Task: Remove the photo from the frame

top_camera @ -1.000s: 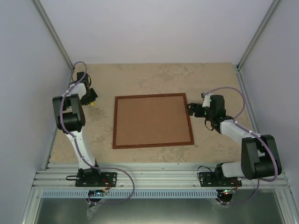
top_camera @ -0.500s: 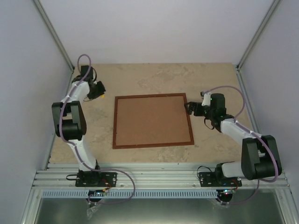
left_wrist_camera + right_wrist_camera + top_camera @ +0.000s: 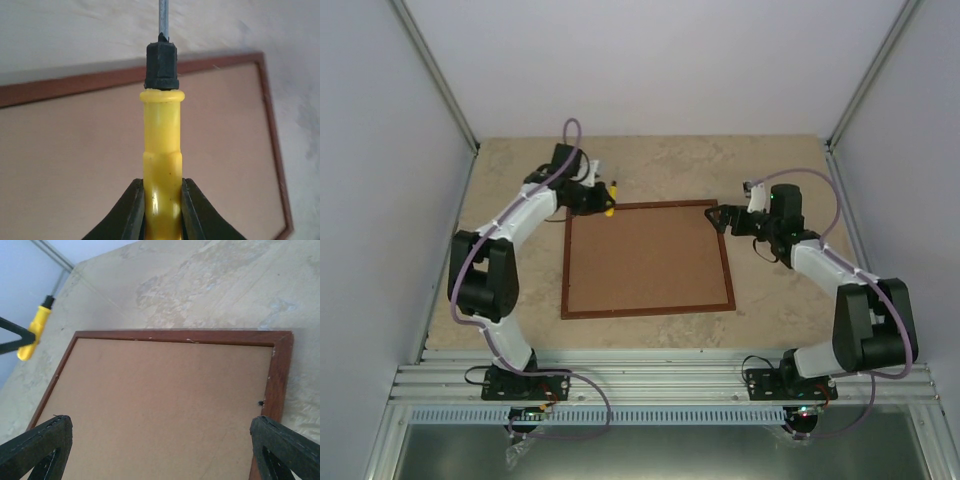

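The frame [image 3: 645, 258] lies back side up in the middle of the table, brown fibreboard inside thin reddish-brown edges [image 3: 75, 87] [image 3: 175, 335]. The photo is hidden under that back. My left gripper [image 3: 590, 199] [image 3: 162, 189] is shut on the yellow handle of a screwdriver [image 3: 161, 140] [image 3: 608, 208] [image 3: 33, 334]. It hovers at the frame's far left corner, and the metal shaft points past the far edge. My right gripper [image 3: 719, 218] [image 3: 161, 422] stands wide open over the frame's far right corner, with only fibreboard showing between its fingers.
The frame rests on a beige stone-pattern tabletop [image 3: 770, 160]. Grey walls close in the left, right and far sides, with metal posts [image 3: 435, 75] at the far corners. A ribbed aluminium rail [image 3: 650, 380] with both arm bases runs along the near edge.
My left arm has swung from the table's far left side to the frame's far left corner, carrying the screwdriver. My right gripper has edged left and farther, onto the far right corner.
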You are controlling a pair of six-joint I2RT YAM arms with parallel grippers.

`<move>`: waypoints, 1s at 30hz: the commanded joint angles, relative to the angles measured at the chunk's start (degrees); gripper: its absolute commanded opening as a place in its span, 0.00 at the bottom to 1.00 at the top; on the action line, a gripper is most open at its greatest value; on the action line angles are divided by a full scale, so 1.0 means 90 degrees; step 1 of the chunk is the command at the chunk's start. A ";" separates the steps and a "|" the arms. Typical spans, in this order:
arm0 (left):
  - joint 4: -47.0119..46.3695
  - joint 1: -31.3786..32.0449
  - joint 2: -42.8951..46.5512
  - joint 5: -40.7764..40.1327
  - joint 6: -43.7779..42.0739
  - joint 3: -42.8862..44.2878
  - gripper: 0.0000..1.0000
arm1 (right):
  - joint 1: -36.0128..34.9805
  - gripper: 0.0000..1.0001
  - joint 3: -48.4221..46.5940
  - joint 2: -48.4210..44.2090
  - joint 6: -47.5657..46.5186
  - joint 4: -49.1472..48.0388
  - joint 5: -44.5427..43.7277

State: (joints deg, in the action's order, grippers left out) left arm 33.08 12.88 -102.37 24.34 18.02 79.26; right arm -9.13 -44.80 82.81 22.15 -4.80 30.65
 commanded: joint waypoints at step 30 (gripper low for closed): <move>-0.1616 0.3068 0.0890 0.0477 -0.0020 -0.0912 0.03 | -0.0685 0.59 0.1044 -0.0401 0.2302 -0.2387 0.1326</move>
State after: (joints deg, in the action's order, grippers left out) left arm 21.41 39.18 -96.51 31.77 17.43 71.99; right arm -14.02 -35.77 78.87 39.64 -23.35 43.05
